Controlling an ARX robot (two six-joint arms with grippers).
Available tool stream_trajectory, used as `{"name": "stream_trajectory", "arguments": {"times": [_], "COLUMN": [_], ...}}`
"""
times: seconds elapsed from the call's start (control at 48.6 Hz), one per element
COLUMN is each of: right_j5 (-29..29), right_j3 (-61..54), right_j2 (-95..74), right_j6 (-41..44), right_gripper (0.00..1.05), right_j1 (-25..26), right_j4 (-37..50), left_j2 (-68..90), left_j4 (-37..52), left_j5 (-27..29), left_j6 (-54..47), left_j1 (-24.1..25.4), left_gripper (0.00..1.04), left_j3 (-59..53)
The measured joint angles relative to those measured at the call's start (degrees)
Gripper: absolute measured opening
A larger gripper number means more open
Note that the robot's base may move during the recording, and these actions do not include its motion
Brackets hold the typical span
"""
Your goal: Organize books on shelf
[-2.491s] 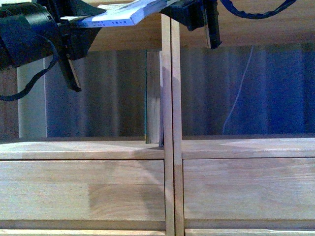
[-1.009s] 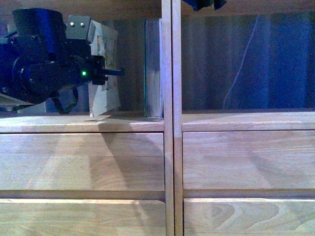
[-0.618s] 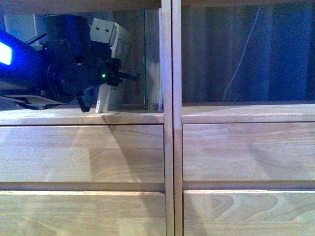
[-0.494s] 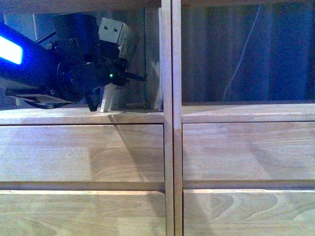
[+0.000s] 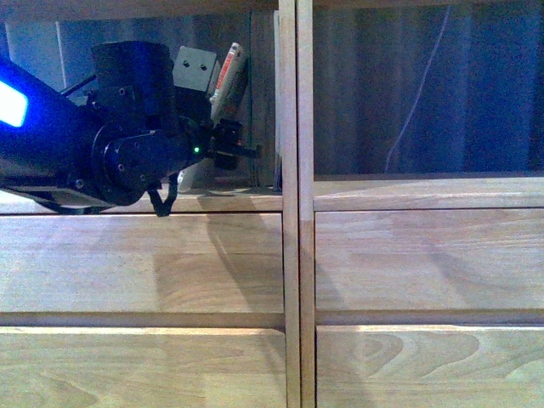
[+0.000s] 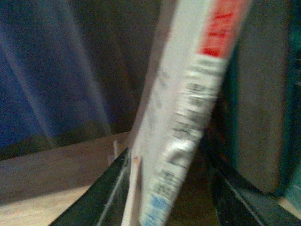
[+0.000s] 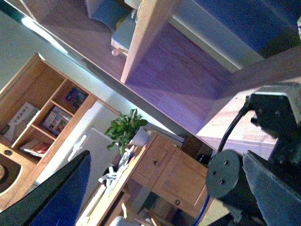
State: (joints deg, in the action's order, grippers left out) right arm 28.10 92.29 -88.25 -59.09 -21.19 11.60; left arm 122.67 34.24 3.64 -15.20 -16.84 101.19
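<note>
- Front view: left claw (image 5: 242, 150) reaches into the shelf's (image 5: 290, 255) left compartment, open around the thin paperback (image 5: 228, 81), whose white spine with red marks rises tilted above the wrist, its top leaning toward the central divider (image 5: 296, 93).
- Just beside it, the teal book (image 5: 265, 93) stands upright against the divider; whether the two books touch cannot be told.
- The right compartment shows only a thin pale cord (image 5: 416, 98) hanging behind it. Plain drawer fronts (image 5: 144, 263) sit below both compartments.
- Left wrist view: the left claw's two dark fingers (image 6: 101, 195) sit either side of the paperback's (image 6: 188, 117) lower part, spread apart around it. The spine carries a red block near the top, grey print below and a blue patch near the bottom; all of it is too blurred to read.
- The teal book's (image 6: 263, 108) page edges stand close beside the paperback, on the shelf board (image 6: 51, 179).
- Right wrist view: the right claw's dark fingers (image 7: 51, 193) frame the edges with nothing between them, spread wide. Behind lie wooden compartments, a potted plant (image 7: 124, 129) and a cabinet (image 7: 164, 169).
</note>
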Motion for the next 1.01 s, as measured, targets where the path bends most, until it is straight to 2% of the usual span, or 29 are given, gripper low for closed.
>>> {"name": "stream_trajectory", "arguments": {"times": [0.185, 0.309, 0.515, 0.618, 0.741, 0.823, 0.885, 0.906, 0.967, 0.988, 1.009], "right_j5": [0.0, 0.0, 0.0, 0.0, 0.0, 0.0, 0.0, -0.6, -18.5, -20.0, -27.2], "right_j3": [0.0, 0.0, 0.0, 0.0, 0.0, 0.0, 0.0, 0.1, -0.2, -0.9, -2.9], "right_j2": [0.0, 0.0, 0.0, 0.0, 0.0, 0.0, 0.0, 0.0, 1.7, 2.3, 3.7], "right_j6": [0.0, 0.0, 0.0, 0.0, 0.0, 0.0, 0.0, 0.5, 10.2, 12.3, 17.7], "right_gripper": [0.98, 0.98, 0.98, 0.98, 0.98, 0.98, 0.98, 0.97, 0.88, 0.87, 0.84], "right_j1": [0.0, 0.0, 0.0, 0.0, 0.0, 0.0, -0.1, -0.3, -1.7, -1.7, -1.7], "right_j4": [0.0, 0.0, 0.0, 0.0, 0.0, 0.0, 0.0, -0.3, -8.9, -10.1, -11.6], "left_j2": [-11.0, -18.0, -30.3, -43.5, -58.7, -60.2, -62.4, -63.6, -67.6, -68.2, -69.2], "left_j4": [6.7, 7.4, 15.7, 22.1, 21.8, 21.4, 10.5, 5.5, -5.9, -7.1, -9.1], "left_j5": [-0.1, 1.1, 4.1, 5.7, 4.0, 4.4, 10.2, 12.0, 13.6, 13.5, 13.2], "left_j6": [-1.2, -0.5, -0.5, -1.1, 0.5, 1.2, 4.9, 6.1, 10.1, 10.3, 11.1], "left_j1": [-1.8, -2.1, -2.4, -3.3, -3.0, -3.1, -3.3, -3.2, -2.0, -1.8, -1.3], "left_gripper": [0.81, 0.98, 0.97, 0.97, 0.97, 0.97, 0.89, 0.86, 0.75, 0.73, 0.70], "left_j3": [-14.6, -22.7, -41.0, -54.2, -67.5, -68.5, -67.1, -66.9, -68.0, -68.3, -69.2]}}
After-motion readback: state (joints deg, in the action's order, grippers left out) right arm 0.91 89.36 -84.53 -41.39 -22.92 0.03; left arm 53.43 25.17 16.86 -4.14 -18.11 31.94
